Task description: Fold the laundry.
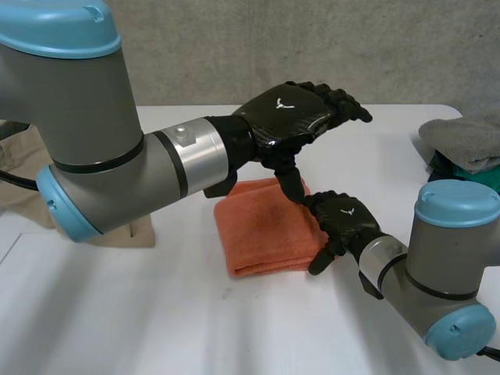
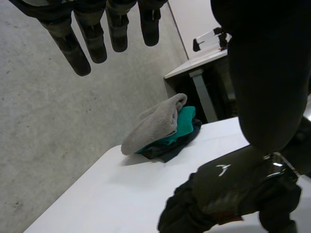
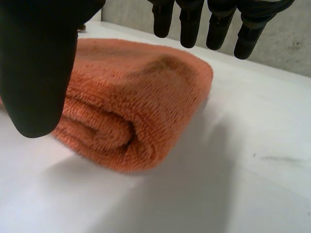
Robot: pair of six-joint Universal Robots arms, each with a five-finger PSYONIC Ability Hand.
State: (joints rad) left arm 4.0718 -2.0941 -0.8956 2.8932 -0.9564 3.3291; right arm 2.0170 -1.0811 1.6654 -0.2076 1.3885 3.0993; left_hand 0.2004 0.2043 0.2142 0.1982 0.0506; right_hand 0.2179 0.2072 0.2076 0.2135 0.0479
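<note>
Fingers (image 3: pixel 189 29) of the right hand (image 1: pixel 344 220) hang straight and apart, holding nothing, just beside the right edge of the folded orange terry towel (image 1: pixel 262 230) lying mid-way across the white bench (image 1: pixel 156 312). Above the towel hovers the left hand (image 1: pixel 289 117), flat, wide, empty. A grey-and-green cloth pile (image 1: pixel 469 144) sits far right

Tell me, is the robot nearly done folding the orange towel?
Nearly. Done: the orange towel lies folded in a thick bundle on the white table, and a grey and green pile sits aside. In hand: the right hand is open at the towel's edge, the left hand open above it. Left: the beige cloth under the left arm looks unfolded.
</note>
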